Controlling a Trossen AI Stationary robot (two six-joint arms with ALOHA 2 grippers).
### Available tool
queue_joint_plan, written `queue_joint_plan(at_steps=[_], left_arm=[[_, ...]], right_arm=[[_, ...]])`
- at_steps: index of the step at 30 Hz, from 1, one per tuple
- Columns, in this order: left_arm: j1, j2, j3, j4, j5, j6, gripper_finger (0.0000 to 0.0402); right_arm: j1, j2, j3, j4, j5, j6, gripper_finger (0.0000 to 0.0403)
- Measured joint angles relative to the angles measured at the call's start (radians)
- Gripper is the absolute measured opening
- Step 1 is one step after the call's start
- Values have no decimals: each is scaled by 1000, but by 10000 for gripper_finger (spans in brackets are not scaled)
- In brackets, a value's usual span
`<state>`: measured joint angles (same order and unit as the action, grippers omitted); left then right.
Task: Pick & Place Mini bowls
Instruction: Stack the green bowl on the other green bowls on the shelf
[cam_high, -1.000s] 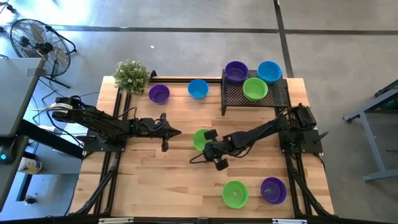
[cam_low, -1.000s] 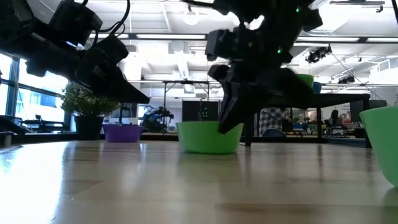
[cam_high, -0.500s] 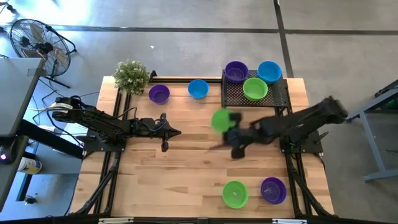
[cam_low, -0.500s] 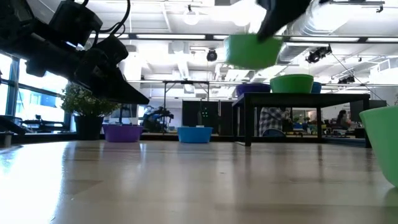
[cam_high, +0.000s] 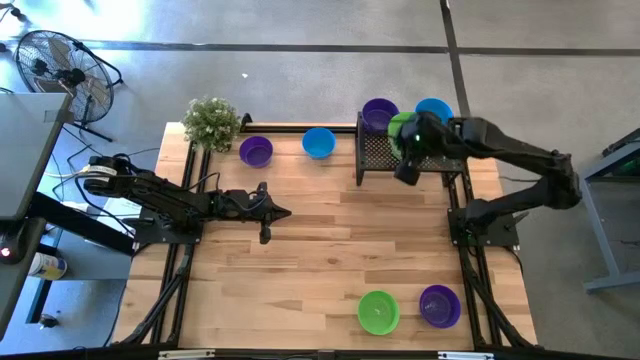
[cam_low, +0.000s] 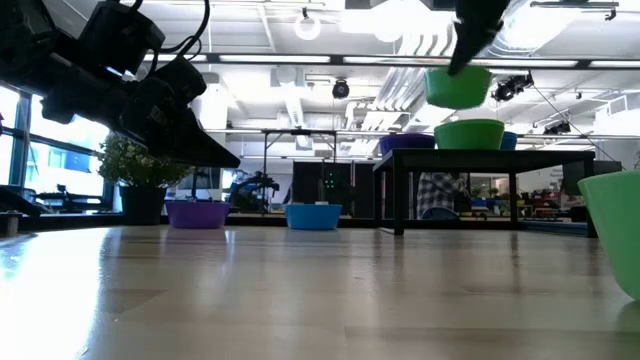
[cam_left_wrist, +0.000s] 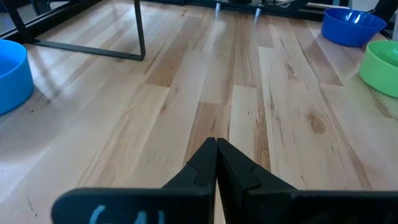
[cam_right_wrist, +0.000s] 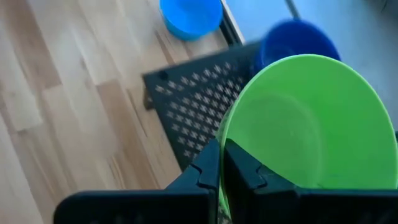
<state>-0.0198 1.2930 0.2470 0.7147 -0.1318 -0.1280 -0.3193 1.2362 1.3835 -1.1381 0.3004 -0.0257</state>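
A green mini bowl was held by its rim in the right gripper, whose fingers were clamped on it, and it was carried in the air above the black wire-mesh tray. In the low view the held bowl hung just over another green bowl that sat on the tray. A purple bowl and a blue bowl were also seen on the tray, at its far edge.

Off the tray, a blue bowl and a purple bowl lay on the table to the tray's left, beside the potted plant. A green bowl and a purple bowl lay well apart from the tray, near the table's front edge.

The left gripper was held over the table to the tray's left, its fingers pressed together and empty.
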Motion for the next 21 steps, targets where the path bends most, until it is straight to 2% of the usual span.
queue_joint_plan(at_steps=[6,21], left_arm=[[0,0,0,-1,0,0,1],[0,0,0,-8,0,3,1]], right_arm=[[-124,0,-42,-10,-86,-32,5],[-214,0,-139,40,-136,-65,8]])
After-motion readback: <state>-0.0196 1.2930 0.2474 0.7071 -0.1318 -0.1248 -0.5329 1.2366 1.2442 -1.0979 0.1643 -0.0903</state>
